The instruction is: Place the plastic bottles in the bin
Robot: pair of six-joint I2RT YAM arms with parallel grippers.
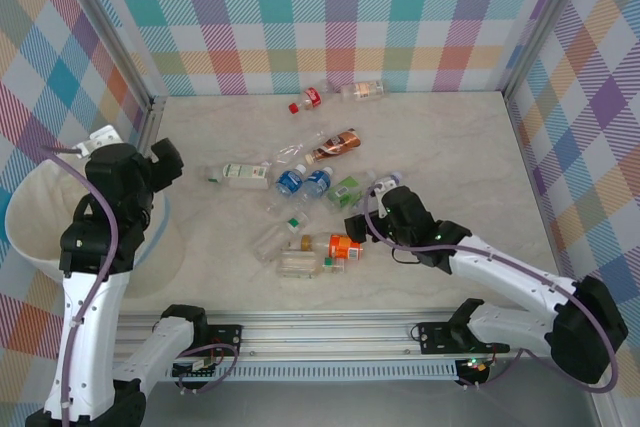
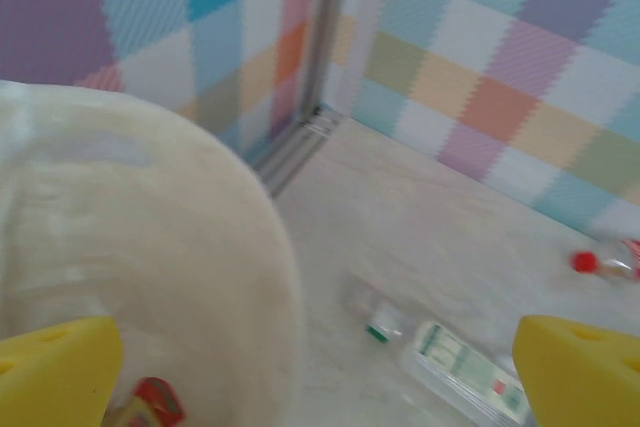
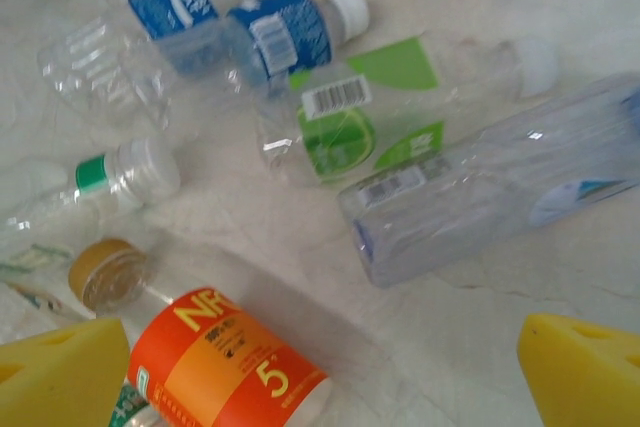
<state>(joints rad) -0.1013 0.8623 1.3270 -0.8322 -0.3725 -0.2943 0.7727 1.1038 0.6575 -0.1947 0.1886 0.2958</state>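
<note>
The right gripper [image 3: 322,372] hung low over the table with its yellow foam pads [image 3: 60,372] spread wide, gripping nothing. Just beside the pad at 7 o'clock in the wrist view lay a clear plastic bottle with an orange label and a gold cap [image 3: 225,362]. At 12 o'clock lay a clear bottle with a green label [image 3: 370,112], at 2 o'clock a plain clear bottle [image 3: 500,182], and at 11 o'clock two blue-labelled bottles [image 3: 285,32]. The left gripper [image 2: 320,377] was likewise spread and empty, over the rim of the large round cream-white bin [image 2: 150,247], which stood at the 9 o'clock edge of the marbled table [image 1: 450,147]. A red-capped bottle [image 1: 305,100] lay at the table's 12 o'clock.
</note>
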